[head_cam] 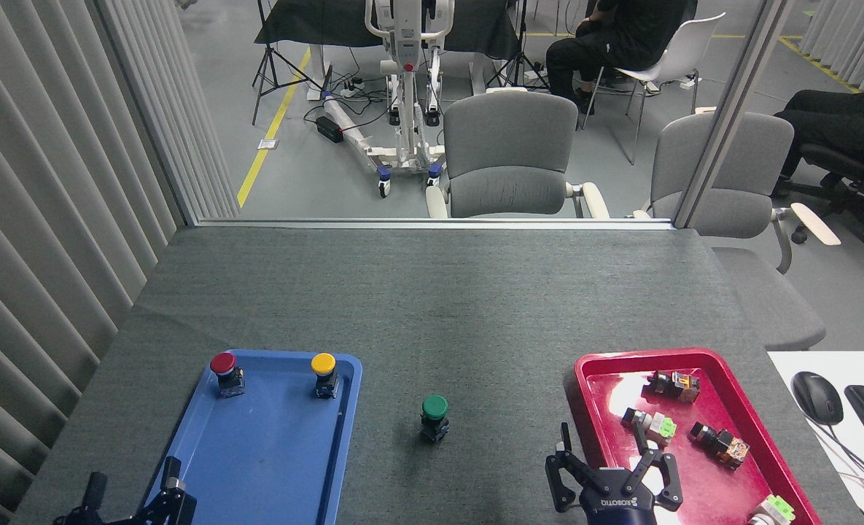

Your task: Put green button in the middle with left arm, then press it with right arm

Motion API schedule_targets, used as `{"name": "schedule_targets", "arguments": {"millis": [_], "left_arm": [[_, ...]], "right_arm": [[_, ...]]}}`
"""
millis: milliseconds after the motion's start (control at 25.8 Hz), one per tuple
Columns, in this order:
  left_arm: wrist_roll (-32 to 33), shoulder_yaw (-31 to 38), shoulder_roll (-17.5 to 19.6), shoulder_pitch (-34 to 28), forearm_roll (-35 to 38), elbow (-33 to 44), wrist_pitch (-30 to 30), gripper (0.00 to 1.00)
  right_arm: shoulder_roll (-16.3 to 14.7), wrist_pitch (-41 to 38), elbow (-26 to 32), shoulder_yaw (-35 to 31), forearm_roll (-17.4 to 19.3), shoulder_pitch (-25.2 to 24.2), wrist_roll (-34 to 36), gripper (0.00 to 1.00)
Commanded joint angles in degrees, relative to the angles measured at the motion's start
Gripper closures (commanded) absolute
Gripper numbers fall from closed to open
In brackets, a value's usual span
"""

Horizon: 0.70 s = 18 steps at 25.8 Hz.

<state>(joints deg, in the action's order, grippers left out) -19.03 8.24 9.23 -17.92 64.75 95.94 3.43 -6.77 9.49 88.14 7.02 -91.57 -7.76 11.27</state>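
The green button [434,416] stands upright on the bare dark-grey cloth in the middle [432,313], between the two trays, with nothing touching it. My right gripper [601,442] is low at the bottom edge, to the right of the button, over the red tray's left rim; its fingers are spread open and empty. My left gripper [134,472] shows only its fingertips at the bottom left, by the blue tray's near corner, spread open and holding nothing.
A blue tray [271,467] at left holds a red-capped button [224,372] and a yellow-capped button [324,372]. A red tray [694,496] at right holds several small switch parts. Grey chairs and seated people are beyond the table's far edge; a mouse and keyboard lie at right.
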Motion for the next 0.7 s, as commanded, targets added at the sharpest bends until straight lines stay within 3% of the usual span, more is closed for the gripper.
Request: {"name": "schedule_targets", "arguments": {"millis": [0, 116, 271, 426, 659], "left_arm": [[-0.04, -0.16, 3.16, 0.08, -0.50, -0.14, 0.26, 0.01], [0.05, -0.25, 3.51, 0.25, -0.68, -0.31, 0.35, 0.01], [0.66, -0.51, -0.09, 3.06, -0.77, -0.93, 0.17, 0.01], [1.02, 0.37, 3.87, 3.33, -2.35, -0.31, 0.17, 0.01], [1.19, 3.09, 3.51, 1.57, -3.58, -0.22, 1.23, 0.01]], "right_arm": [[-0.35, 0.09, 0.19, -1.22, 0.16, -1.73, -0.28, 0.00], [0.00, 0.17, 2.13, -1.22, 0.60, -2.52, -0.19, 0.00], [1.14, -0.09, 3.27, -1.13, 0.60, -4.89, -0.10, 0.00], [1.67, 0.00, 3.27, -0.87, 0.60, -4.81, -1.95, 0.00], [2.46, 0.09, 3.62, -0.69, 0.43, -4.72, -3.36, 0.00]]}}
